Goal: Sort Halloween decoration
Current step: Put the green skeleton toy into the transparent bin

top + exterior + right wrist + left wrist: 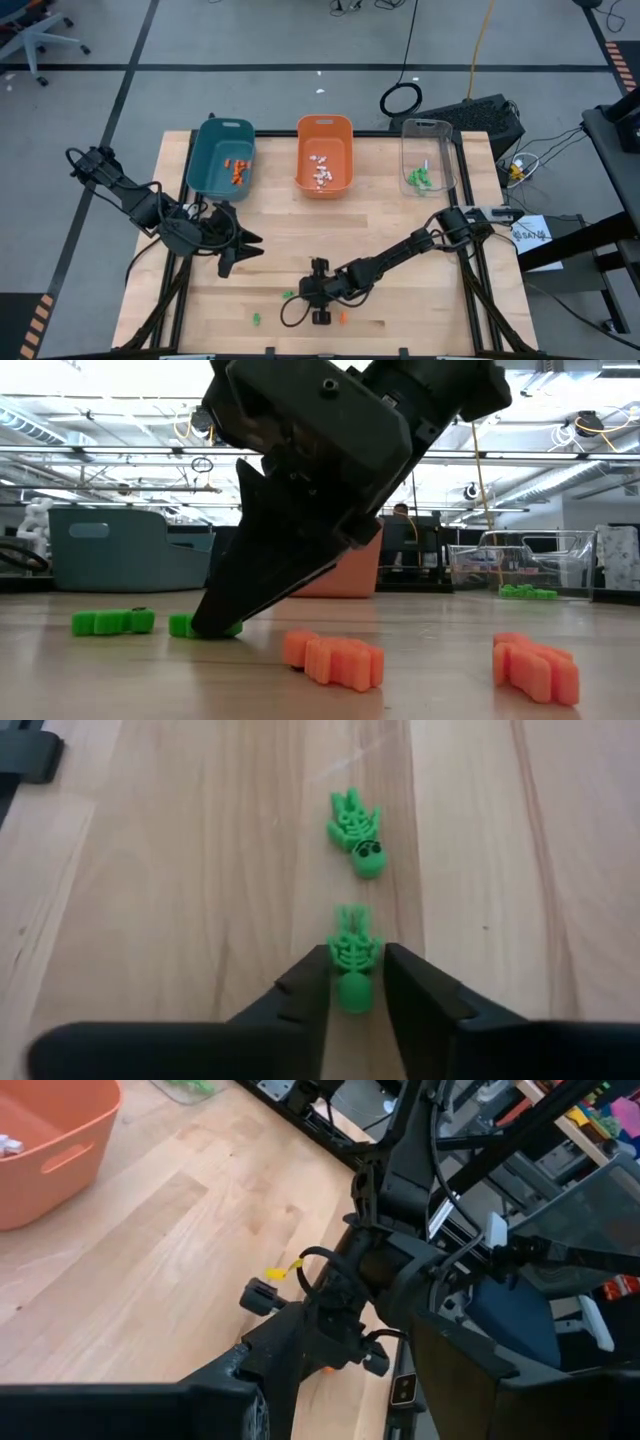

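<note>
1. A green skeleton trinket (352, 970) lies flat on the surface (200, 870), between the narrowly parted fingers of the right gripper (354, 982), not yet clamped.
2. It could be squeezed out sideways if closed off-centre.
3. A second green skeleton (357, 835) nearby could be knocked.
4. The left gripper (232, 252) is parked, fingers spread, empty.

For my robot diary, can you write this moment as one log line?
right end effector | open around green skeleton | table front | left end effector idle

Overhead, table-level and two wrist cameras share the table (400, 260).
</note>
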`<state>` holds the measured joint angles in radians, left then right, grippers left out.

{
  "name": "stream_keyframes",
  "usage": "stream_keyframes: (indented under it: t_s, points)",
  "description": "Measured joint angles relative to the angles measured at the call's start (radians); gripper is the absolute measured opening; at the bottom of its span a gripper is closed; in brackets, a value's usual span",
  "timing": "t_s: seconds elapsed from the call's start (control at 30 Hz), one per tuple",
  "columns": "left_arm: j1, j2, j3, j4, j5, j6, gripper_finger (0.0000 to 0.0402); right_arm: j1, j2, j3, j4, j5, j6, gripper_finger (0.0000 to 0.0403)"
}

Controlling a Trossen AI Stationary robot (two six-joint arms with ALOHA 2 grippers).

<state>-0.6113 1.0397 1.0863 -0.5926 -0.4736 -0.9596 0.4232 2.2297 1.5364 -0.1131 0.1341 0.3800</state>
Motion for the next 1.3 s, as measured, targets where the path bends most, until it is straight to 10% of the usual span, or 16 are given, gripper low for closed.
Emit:
stream_keyframes:
  t_s: [0.23, 0.63, 1.3]
  points:
    - [0.0, 0.0, 0.0, 0.0, -0.006, -0.001, 0.018, 0.0, 0.0, 0.0, 0.0, 0.0, 0.054, 0.0009]
    - [0.0, 0.0, 0.0, 0.0, -0.006, -0.002, 0.018, 0.003, -0.039, -0.005, -0.013, -0.08, 0.143, 0.0005]
    - [0.0, 0.0, -0.001, 0.01, 0.014, 0.001, 0.018, 0.014, -0.453, -0.004, -0.043, -0.024, 0.323, 0.0005]
